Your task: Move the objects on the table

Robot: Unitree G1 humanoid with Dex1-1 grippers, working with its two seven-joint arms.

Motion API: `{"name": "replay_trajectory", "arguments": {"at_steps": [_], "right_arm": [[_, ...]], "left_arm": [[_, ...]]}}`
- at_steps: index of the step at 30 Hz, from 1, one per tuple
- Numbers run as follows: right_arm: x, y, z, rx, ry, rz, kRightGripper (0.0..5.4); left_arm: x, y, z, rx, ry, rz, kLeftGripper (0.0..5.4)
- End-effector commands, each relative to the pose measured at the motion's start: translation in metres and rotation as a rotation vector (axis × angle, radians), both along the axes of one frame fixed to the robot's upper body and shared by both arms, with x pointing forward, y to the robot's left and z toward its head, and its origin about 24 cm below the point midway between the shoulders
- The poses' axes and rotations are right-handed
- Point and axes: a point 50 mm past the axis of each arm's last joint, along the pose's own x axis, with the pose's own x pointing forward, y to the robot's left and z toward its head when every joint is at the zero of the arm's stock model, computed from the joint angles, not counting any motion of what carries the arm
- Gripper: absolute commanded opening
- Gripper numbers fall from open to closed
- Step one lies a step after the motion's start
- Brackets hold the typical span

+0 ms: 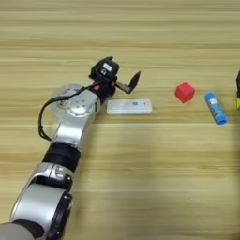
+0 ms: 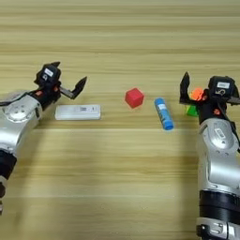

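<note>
My left gripper (image 1: 124, 70) hovers open just above and behind the flat white bar (image 1: 130, 107), one black finger (image 1: 136, 78) reaching toward the right. The clear tape roll (image 1: 58, 96) lies left of the bar, partly hidden under my left forearm. A small red cube (image 2: 134, 98) sits right of the bar, and the blue glue stick (image 2: 163, 113) lies beside it. My right gripper (image 2: 201, 91) stands open right of the glue stick, touching none of these.
A small orange piece (image 2: 197, 93) and a green piece (image 2: 191, 110) show right at the right gripper; whether they touch it I cannot tell. The wooden table (image 2: 117, 187) fills the view.
</note>
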Motion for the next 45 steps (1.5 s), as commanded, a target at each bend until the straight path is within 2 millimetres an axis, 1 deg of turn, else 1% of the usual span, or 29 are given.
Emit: {"name": "replay_trajectory", "arguments": {"at_steps": [1,7,13,19,24,31,33,38,43,45], "right_arm": [[0.001,-0.002,0.004,0.000,-0.010,-0.013,5.36],[0.000,-0.001,0.003,0.002,-0.009,-0.013,5.36],[0.000,0.000,0.003,0.005,-0.008,-0.012,5.36],[-0.001,0.002,0.003,0.008,-0.009,-0.013,5.36],[-0.003,0.003,0.002,0.011,-0.010,-0.016,5.36],[-0.006,0.007,0.002,0.020,-0.013,-0.025,5.36],[-0.007,0.011,0.002,0.007,-0.008,-0.009,5.36],[0.001,0.027,-0.012,-0.034,0.077,0.075,5.36],[0.004,0.026,-0.013,-0.019,0.075,0.071,5.36],[0.005,0.030,-0.015,-0.023,0.086,0.092,5.36]], "left_arm": [[0.005,-0.020,0.007,0.004,-0.010,-0.073,5.40],[0.008,-0.037,0.010,0.013,-0.011,-0.126,5.40],[0.009,-0.052,0.009,0.021,0.006,-0.177,5.40],[0.007,-0.080,0.008,0.034,0.033,-0.272,5.40],[0.006,-0.093,0.003,0.061,0.063,-0.322,5.40],[0.004,-0.105,-0.004,0.114,0.101,-0.368,5.40],[0.005,-0.106,-0.004,0.121,0.108,-0.366,5.40],[0.004,-0.106,-0.008,0.125,0.117,-0.370,5.40],[0.000,-0.110,-0.013,0.131,0.134,-0.375,5.40],[0.000,-0.111,-0.015,0.132,0.143,-0.374,5.40]]}}
